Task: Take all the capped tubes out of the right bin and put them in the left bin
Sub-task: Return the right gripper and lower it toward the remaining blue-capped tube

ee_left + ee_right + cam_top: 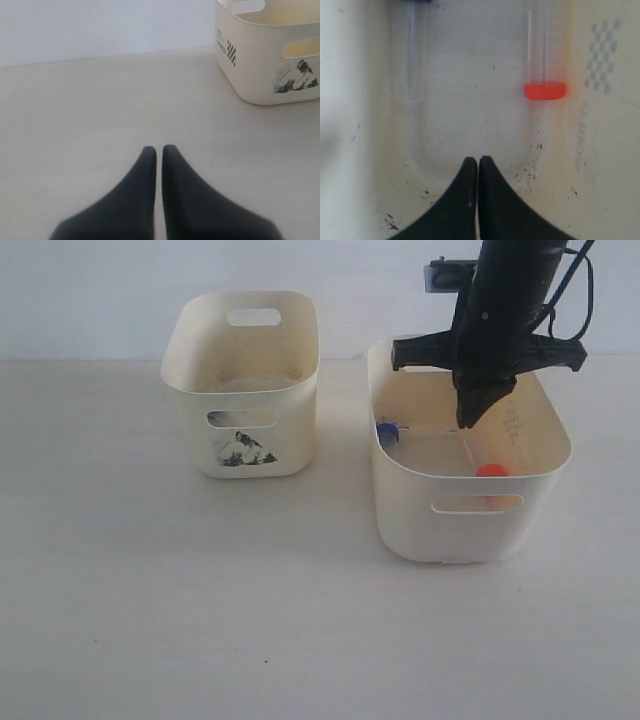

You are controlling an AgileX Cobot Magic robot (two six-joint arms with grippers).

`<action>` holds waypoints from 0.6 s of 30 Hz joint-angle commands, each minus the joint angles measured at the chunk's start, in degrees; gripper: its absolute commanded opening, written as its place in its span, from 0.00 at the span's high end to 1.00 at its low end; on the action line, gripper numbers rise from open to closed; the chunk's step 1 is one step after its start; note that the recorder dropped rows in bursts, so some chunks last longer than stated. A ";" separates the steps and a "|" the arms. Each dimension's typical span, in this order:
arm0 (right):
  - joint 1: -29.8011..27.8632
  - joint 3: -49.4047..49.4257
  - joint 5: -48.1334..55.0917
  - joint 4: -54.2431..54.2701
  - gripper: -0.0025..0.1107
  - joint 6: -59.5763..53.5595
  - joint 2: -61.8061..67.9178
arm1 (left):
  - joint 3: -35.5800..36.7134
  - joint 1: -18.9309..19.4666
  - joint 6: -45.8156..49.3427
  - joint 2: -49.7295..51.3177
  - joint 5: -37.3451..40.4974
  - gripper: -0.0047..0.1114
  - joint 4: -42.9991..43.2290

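The wider plain right bin (400, 510) holds a blue-capped tube (387, 432) at its left wall and an orange-red-capped tube (491, 471) near its front wall. My right gripper (468, 420) hangs shut inside this bin, above its floor, holding nothing. In the right wrist view the shut gripper (478, 160) points at the bin floor between a clear tube (410, 60) with a blue cap and the orange-capped tube (545, 90). The smaller stickered left bin (240, 390) stands apart; any tubes inside are hidden. My left gripper (159, 149) is shut and empty over bare table.
The left bin (260, 65) shows in the left wrist view with its mountain sticker (295, 82). Dark specks (530, 172) dot the right bin's floor. A pale wall runs behind both bins.
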 commanded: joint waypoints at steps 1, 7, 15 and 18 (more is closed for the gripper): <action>-0.45 0.52 0.01 -0.46 0.98 0.29 0.75 | -0.21 -0.10 -0.54 0.03 -0.50 0.92 -0.64; -0.45 0.52 0.01 0.61 0.98 -0.39 4.68 | -0.21 -0.10 -0.54 0.03 -0.50 0.92 -0.64; -0.45 0.42 -1.62 3.01 0.98 -0.80 6.86 | -0.21 -0.10 -0.54 0.03 -0.50 0.92 -0.64; -0.45 0.42 -2.75 3.78 0.98 -0.77 6.86 | -0.21 -0.10 -0.54 0.03 -0.50 0.92 -0.64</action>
